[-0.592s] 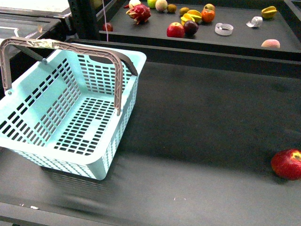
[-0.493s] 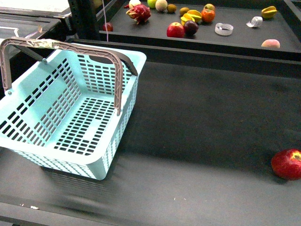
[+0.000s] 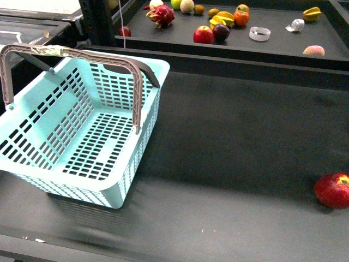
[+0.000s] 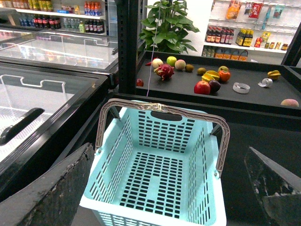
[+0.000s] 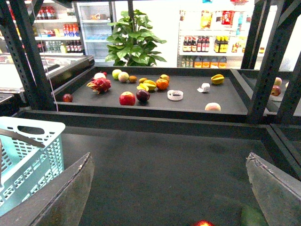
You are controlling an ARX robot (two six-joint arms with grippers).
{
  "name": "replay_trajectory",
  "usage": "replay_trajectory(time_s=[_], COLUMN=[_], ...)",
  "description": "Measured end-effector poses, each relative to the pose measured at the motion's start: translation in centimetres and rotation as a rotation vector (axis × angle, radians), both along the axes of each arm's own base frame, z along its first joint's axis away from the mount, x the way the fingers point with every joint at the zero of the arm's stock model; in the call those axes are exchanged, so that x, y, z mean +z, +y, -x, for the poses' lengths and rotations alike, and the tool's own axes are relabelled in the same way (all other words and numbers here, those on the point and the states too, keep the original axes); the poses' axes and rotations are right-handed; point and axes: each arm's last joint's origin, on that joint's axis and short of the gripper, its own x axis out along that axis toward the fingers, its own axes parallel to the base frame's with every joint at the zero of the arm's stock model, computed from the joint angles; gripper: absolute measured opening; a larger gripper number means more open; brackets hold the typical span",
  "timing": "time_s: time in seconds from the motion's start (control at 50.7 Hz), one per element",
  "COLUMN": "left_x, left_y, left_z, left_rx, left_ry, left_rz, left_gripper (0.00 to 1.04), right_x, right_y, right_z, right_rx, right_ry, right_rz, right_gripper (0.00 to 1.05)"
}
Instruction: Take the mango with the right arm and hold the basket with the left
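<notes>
Ahead of the left gripper (image 4: 169, 148), between its two widely spread fingers (image 4: 56, 188), the basket (image 4: 141, 213) is sitting with nothing inside it; only the fingertips are showing, and they are touching nothing. Its grey-brown handles (image 3: 71, 53) are standing raised over the open top, one wrapped with tape. The front view is showing neither arm, and the basket's near left corner is running off that picture.

The right gripper (image 5: 169, 155) is likewise gaping wide and holding nothing. Well beyond it, on the far tray (image 3: 272, 49), the mango (image 5: 149, 85) is lying among a cluster of other fruit, just beside an orange (image 5: 162, 84); it is small there and its outline is hard to separate from its neighbours. Just below this gripper a red apple (image 3: 332, 190) is peeking in, cut by the picture's edge.

Between the gripper and the tray's raised front lip, the dark table (image 3: 234, 142) is lying bare. Black frame posts (image 5: 263, 61) are flanking the tray.
</notes>
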Motion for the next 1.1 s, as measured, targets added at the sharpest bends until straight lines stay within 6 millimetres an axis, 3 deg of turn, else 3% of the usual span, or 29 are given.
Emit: replay_trajectory(time_s=[0.355,0.513,0.73,0.927,1.104], left_x=[0.0,0.3,0.2,-1.7,-2.6], left_y=[0.0,-0.7,-2.3,-5.1,-6.5], left_z=[0.0,-1.4,-6.7,-13.7,-17.5], left_rx=[0.016,0.473,0.432,0.318,0.248], left_ry=[0.000,-0.041,0.044,0.220,0.289], left_rz=[0.003,0.170,0.298,0.468,0.629], left_gripper=[0.97,0.97,0.97,0.97,0.97], right_x=[0.0,0.0,0.0,0.0,0.0], right_y=[0.0,0.0,0.0,0.0,0.0], right_z=[0.0,0.0,0.0,0.0,0.0], right_rx=[0.000,-0.001,-0.001,-0.001,-0.001], right_ry=[0.000,0.000,0.000,0.000,0.000], right_rz=[0.000,0.000,0.000,0.000,0.000], right_gripper=[0.96,0.96,0.96,0.96,0.96])
